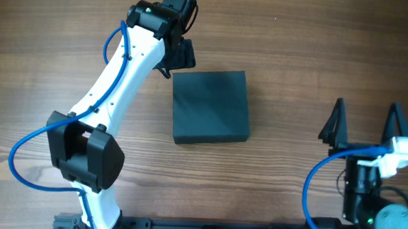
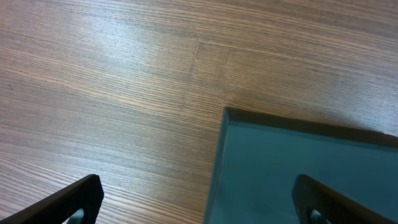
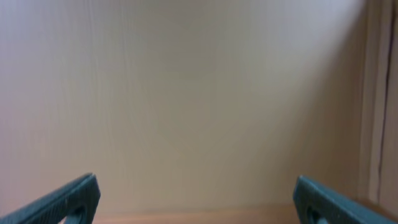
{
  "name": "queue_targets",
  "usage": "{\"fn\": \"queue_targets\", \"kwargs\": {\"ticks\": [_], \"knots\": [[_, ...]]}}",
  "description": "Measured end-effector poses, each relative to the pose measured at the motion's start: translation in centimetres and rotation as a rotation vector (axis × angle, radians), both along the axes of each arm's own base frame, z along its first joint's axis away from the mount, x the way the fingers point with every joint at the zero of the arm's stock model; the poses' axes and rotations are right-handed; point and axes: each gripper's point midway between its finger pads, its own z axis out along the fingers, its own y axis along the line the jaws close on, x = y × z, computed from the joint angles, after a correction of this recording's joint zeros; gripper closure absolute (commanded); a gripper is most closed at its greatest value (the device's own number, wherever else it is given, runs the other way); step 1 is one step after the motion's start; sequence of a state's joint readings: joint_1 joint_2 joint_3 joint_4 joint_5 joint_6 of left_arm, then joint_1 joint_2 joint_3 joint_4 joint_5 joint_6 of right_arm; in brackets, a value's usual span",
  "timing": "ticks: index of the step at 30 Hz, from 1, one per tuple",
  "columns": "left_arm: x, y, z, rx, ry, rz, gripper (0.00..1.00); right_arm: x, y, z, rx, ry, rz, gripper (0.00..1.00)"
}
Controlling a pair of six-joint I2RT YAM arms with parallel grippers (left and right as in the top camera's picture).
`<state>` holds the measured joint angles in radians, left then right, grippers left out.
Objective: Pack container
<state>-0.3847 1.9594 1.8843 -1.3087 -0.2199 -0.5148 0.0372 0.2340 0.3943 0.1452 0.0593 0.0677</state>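
Wood-grain table [image 1: 321, 58], pale wall [image 3: 199, 93]

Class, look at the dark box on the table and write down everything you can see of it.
The container is a dark teal-black, matte, roughly square box with a flat, plain top, apparently closed. It lies flat on the wooden table near the middle, turned slightly askew. The open left gripper is at its far left corner; whether it touches is unclear.

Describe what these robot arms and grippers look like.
The left arm has white links, black joint housings and a blue cable looping alongside. The right arm shows mostly black, with a white part and a blue cable. The left gripper and right gripper each have two dark, tapered fingers.
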Motion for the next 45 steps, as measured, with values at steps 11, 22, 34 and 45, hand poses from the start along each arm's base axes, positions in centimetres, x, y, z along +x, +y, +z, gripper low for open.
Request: {"fn": "queue_targets", "kwargs": {"ticks": [11, 22, 34, 45], "knots": [[0.0, 0.0, 0.0, 0.000, 0.001, 0.000, 0.00, 0.6, -0.2, -7.2, 0.023, 0.001, 0.001, 0.00], [0.0, 0.0, 0.0, 0.000, 0.001, 0.000, 0.00, 0.6, -0.7, -9.6, 0.020, 0.013, -0.001, 0.00], [0.0, 0.0, 0.0, 0.000, 0.001, 0.000, 0.00, 1.7, -0.6, -16.1, 0.037, 0.260, 0.013, 0.00], [0.0, 0.0, 0.0, 0.000, 0.001, 0.000, 0.00, 1.7, -0.4, -17.4, 0.040, 0.314, 0.019, 0.00]]}}
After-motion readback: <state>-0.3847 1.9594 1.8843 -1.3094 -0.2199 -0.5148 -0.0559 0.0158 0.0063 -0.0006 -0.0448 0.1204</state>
